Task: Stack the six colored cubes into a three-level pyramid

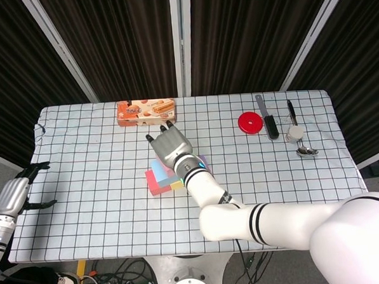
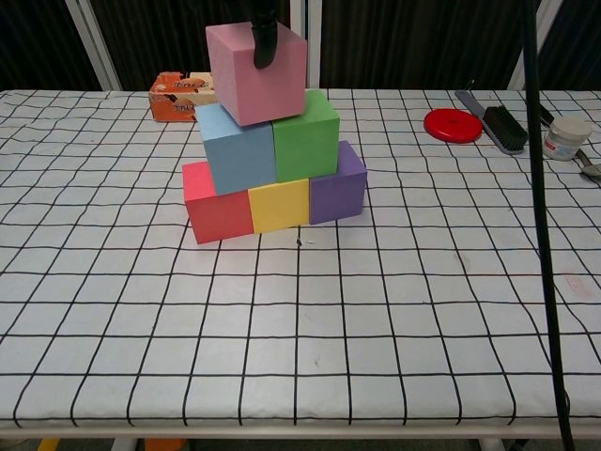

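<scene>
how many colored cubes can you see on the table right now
6. Bottom row: red cube, yellow cube, purple cube. Above them: blue cube, green cube. On top: pink cube, held by the right hand.

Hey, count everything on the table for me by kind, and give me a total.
Cubes: 6 (pink cube, blue cube, green cube, red cube, yellow cube, purple cube)
Snack box: 1
Red lid: 1
Brush: 1
Small jar: 1
Spoon: 1
Total: 11
</scene>
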`<state>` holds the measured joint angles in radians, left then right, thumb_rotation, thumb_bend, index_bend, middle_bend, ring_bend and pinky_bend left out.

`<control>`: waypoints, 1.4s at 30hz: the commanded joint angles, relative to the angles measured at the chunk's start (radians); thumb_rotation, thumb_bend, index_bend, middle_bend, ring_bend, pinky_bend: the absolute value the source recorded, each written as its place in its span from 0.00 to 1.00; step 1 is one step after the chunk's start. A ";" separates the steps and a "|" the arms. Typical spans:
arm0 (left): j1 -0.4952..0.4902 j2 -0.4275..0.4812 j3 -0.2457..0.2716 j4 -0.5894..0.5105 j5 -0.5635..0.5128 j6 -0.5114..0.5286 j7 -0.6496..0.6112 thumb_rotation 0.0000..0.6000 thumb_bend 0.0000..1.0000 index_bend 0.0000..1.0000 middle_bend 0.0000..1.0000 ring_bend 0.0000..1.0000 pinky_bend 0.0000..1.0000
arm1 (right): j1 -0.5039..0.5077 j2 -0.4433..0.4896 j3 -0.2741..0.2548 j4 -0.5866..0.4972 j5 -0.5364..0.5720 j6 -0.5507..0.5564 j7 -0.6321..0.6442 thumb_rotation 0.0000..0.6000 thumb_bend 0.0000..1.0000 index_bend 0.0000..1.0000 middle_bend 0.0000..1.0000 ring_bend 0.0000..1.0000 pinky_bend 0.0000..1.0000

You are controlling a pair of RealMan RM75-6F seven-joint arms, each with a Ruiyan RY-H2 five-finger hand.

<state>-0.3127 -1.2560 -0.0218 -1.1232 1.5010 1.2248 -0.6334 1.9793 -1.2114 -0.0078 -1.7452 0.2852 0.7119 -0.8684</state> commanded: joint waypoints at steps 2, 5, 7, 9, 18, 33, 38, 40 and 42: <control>0.001 0.000 -0.001 0.001 0.000 0.004 0.001 1.00 0.02 0.13 0.18 0.09 0.20 | 0.001 -0.003 0.000 0.001 0.006 0.001 -0.004 1.00 0.20 0.00 0.56 0.08 0.00; 0.004 -0.003 -0.008 0.006 -0.006 0.014 0.011 1.00 0.02 0.13 0.18 0.09 0.20 | 0.002 -0.004 0.000 0.001 0.009 0.002 -0.008 1.00 0.20 0.00 0.56 0.08 0.00; 0.006 -0.006 -0.011 0.010 -0.008 0.020 0.018 1.00 0.02 0.13 0.18 0.09 0.20 | 0.002 -0.005 -0.001 0.002 0.011 0.002 -0.011 1.00 0.20 0.00 0.56 0.08 0.00; 0.006 -0.005 -0.010 0.009 -0.007 0.021 0.017 1.00 0.02 0.13 0.18 0.09 0.20 | 0.002 -0.007 -0.001 0.005 0.014 0.004 -0.014 1.00 0.20 0.00 0.56 0.08 0.00; 0.009 -0.007 -0.012 0.016 -0.012 0.018 0.004 1.00 0.02 0.13 0.18 0.09 0.19 | 0.004 -0.019 0.002 0.014 0.028 0.010 -0.028 1.00 0.20 0.00 0.56 0.08 0.00; 0.012 -0.009 -0.008 0.028 -0.009 0.015 -0.012 1.00 0.02 0.13 0.18 0.09 0.19 | 0.003 -0.045 0.017 0.035 0.050 0.021 -0.051 1.00 0.17 0.00 0.57 0.08 0.00; 0.013 -0.012 -0.006 0.034 -0.007 0.014 -0.018 1.00 0.02 0.13 0.18 0.09 0.19 | 0.002 -0.054 0.022 0.041 0.057 0.030 -0.061 1.00 0.17 0.00 0.57 0.08 0.00; 0.013 -0.013 -0.005 0.036 -0.006 0.014 -0.019 1.00 0.02 0.13 0.18 0.09 0.19 | 0.001 -0.056 0.023 0.041 0.060 0.034 -0.065 1.00 0.16 0.00 0.56 0.08 0.00; 0.013 -0.014 -0.005 0.039 -0.005 0.014 -0.022 1.00 0.02 0.13 0.18 0.09 0.19 | 0.001 -0.058 0.025 0.040 0.065 0.040 -0.071 1.00 0.15 0.00 0.54 0.08 0.00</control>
<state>-0.2998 -1.2698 -0.0267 -1.0850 1.4957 1.2392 -0.6548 1.9805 -1.2682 0.0162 -1.7049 0.3487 0.7499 -0.9380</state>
